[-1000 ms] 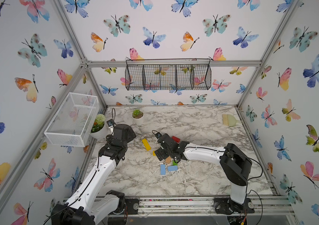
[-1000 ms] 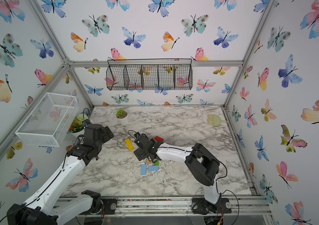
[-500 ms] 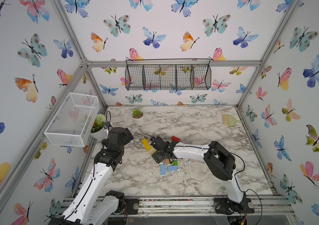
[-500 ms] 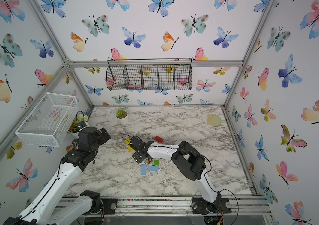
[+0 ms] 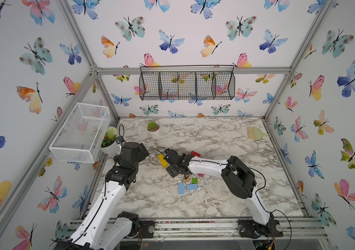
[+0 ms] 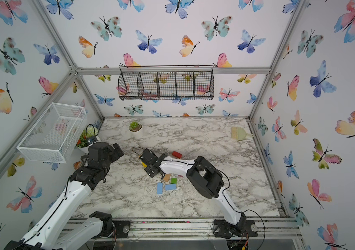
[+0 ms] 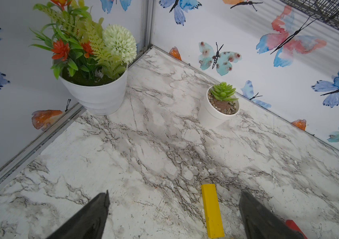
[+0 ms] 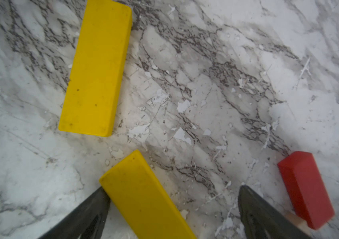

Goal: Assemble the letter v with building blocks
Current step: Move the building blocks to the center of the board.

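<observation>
Two yellow bars lie flat on the marble. One yellow bar lies clear ahead of my right gripper. The other yellow bar lies slantwise between that gripper's open fingers, against one finger. A red block sits just outside the other finger. In both top views the right gripper hovers low over the yellow bar, with the red block behind it. Tan, green, magenta and two light-blue blocks lie nearer the front. My left gripper is open and empty, left of the yellow bar.
A flower pot stands at the left wall and a small succulent pot at the back. A green hand brush lies back right. A white mesh box hangs on the left wall, a black wire basket on the back wall.
My right gripper has come down toward the yellow bars, with only a small shift across the table. The left arm has shifted slightly. Both grippers stayed open.
</observation>
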Robot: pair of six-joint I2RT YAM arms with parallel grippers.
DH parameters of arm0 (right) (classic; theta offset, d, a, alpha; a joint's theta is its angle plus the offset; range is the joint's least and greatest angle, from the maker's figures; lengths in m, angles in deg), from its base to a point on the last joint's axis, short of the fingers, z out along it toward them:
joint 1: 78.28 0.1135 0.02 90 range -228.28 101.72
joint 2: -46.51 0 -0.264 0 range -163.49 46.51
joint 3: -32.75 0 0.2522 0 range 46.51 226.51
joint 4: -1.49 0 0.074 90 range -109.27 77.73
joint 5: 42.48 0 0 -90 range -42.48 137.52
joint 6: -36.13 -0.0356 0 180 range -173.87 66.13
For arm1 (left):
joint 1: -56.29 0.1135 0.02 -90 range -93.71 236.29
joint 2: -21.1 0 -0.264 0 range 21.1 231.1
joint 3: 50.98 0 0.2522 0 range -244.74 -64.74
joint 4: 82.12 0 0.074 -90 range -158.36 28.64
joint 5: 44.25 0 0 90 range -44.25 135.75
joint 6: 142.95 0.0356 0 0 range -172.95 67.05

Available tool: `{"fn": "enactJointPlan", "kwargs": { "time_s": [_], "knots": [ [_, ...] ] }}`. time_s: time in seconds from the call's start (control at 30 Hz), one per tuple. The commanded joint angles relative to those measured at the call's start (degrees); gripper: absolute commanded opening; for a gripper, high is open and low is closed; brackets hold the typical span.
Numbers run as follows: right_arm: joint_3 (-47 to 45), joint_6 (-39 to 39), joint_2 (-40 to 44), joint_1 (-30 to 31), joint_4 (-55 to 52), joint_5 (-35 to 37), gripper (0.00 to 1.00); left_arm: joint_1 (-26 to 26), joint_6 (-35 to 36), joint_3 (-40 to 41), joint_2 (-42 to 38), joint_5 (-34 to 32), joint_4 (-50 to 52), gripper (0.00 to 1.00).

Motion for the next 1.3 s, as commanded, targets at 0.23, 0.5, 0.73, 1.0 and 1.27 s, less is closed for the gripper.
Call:
{"fn": "enactJointPlan", "kwargs": {
  "time_s": [0.23, 0.5, 0.73, 1.0, 1.27],
  "knots": [
    [-4.2, -3.22, 0.25, -4.38, -4.03, 1.34, 0.98, 0.31, 0.33, 0.67, -0.72, 1.72, -0.45, 0.98],
    [-9.32, -4.01, 3.23, -7.12, -2.9, 0.94, 0.98, 0.31, 0.42, 0.97, -0.58, 2.47, -0.76, 0.98],
    [-13.7, -4.11, 6.61, -9.89, -1.75, 1.33, 0.98, 0.31, 0.25, 1.44, -0.27, 3.65, -1.39, 0.98],
    [-16.3, -3.31, 13.66, -9.93, 1.08, -4.52, 0.98, 0.31, 0.22, 1.65, 0.28, 4.32, -1.92, 0.98],
    [-19.29, -4.95, 21.42, -5.28, 3.71, -11.2, 0.98, 0.31, 0.24, 1.38, 1.09, 5.57, -2.87, 0.98]
  ]
}}
